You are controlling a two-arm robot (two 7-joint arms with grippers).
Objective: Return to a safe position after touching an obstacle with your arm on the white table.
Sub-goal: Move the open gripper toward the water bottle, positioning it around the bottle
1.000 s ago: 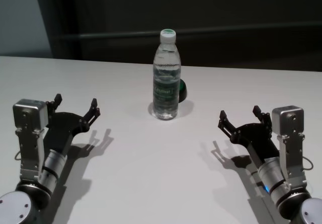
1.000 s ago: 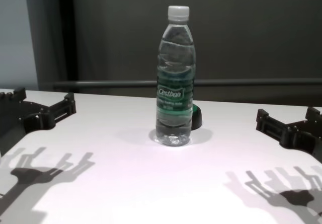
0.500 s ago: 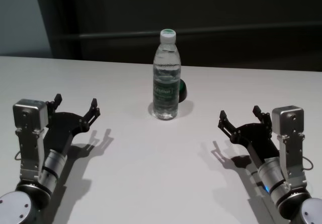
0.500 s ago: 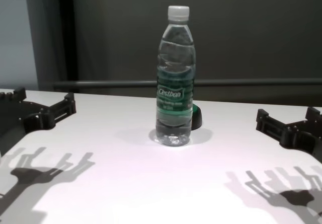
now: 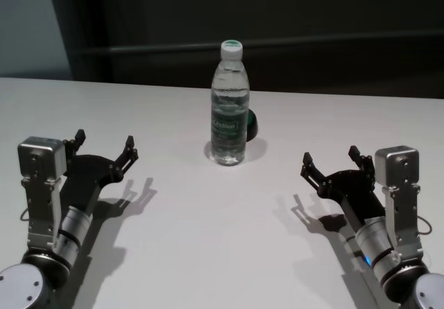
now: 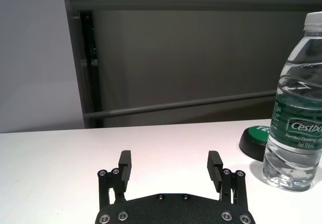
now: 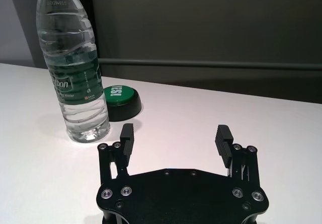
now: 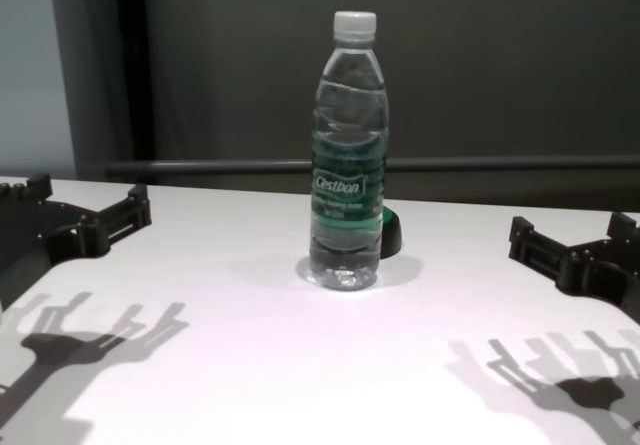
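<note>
The obstacle (image 5: pixel 229 107), a clear water bottle with a white cap and a dark green label, stands upright at the middle of the white table (image 5: pixel 208 239). It also shows in the chest view (image 8: pixel 348 155) and in both wrist views (image 6: pixel 298 108) (image 7: pixel 73 68). My left gripper (image 5: pixel 105 148) hovers low at the near left, open and holding nothing, well apart from the bottle. At the near right my right gripper (image 5: pixel 331 160) is likewise open and empty. Both pairs of fingertips (image 6: pixel 170 164) (image 7: pixel 173 136) point toward the far edge.
A round green button on a black base (image 5: pixel 250 123) sits just behind and to the right of the bottle, seen too in the right wrist view (image 7: pixel 119 102). A dark wall with a horizontal rail (image 8: pixel 500 163) runs behind the table's far edge.
</note>
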